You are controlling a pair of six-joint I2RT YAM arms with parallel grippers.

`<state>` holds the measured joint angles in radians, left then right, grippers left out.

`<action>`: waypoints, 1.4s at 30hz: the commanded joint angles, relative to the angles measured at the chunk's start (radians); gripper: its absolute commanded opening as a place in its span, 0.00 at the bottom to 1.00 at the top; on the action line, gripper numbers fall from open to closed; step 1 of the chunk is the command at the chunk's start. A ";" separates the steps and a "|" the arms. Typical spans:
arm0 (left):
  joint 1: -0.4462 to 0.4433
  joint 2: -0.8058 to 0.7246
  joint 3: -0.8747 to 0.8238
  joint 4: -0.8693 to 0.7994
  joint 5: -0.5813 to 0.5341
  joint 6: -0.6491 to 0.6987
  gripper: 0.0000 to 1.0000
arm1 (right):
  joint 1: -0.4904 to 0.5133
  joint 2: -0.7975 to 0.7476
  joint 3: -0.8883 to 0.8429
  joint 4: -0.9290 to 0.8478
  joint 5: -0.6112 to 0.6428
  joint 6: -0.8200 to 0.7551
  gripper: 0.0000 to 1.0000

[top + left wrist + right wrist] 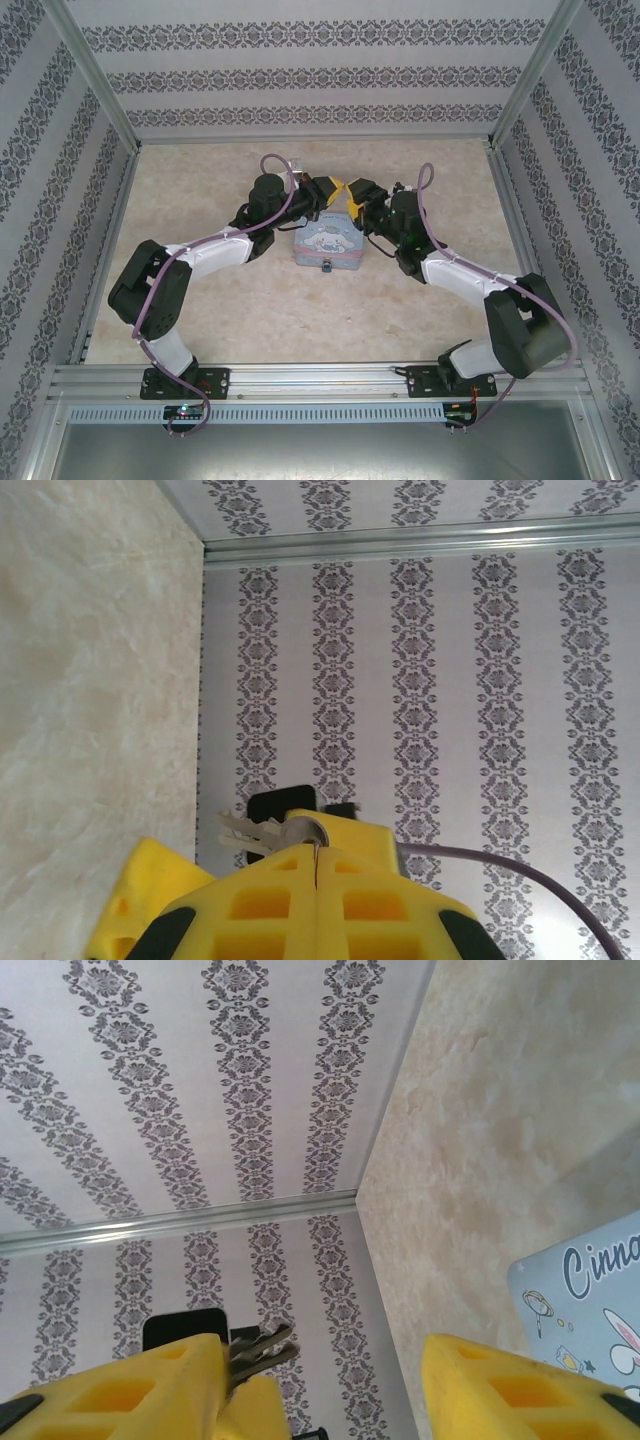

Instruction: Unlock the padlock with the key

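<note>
Padlock (326, 267) not opened yet, key's up in the air over the tin

Left hand (315, 868) is clamped shut on the key (260, 830), teeth poking out past the yellow tips. Right hand (320, 1370) sits right beside it just above centre of the top view, jaws apart, gripping nothing. The padlock is at the lower edge of the cartoon tin (322, 243), mid-frame on the table (420, 300). Looks like the carry stage to me. Next the right hand has to close on the key, and then the left can let go.
</note>
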<state>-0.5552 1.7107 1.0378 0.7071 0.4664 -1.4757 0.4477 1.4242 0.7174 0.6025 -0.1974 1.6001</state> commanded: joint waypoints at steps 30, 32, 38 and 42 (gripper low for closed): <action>-0.043 0.056 -0.030 0.106 -0.030 -0.040 0.00 | -0.001 0.075 -0.006 0.187 0.013 0.133 0.59; -0.043 0.055 -0.030 0.108 -0.031 -0.039 0.00 | -0.001 0.076 -0.013 0.187 0.012 0.136 0.59; -0.046 0.055 -0.010 0.089 -0.028 -0.029 0.00 | 0.008 0.070 -0.038 0.195 0.019 0.143 0.60; -0.048 0.056 -0.016 0.089 -0.028 -0.029 0.00 | 0.008 0.070 -0.035 0.200 0.017 0.144 0.59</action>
<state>-0.5892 1.7573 0.9993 0.7513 0.4400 -1.5089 0.4480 1.4952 0.6914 0.7578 -0.1837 1.7332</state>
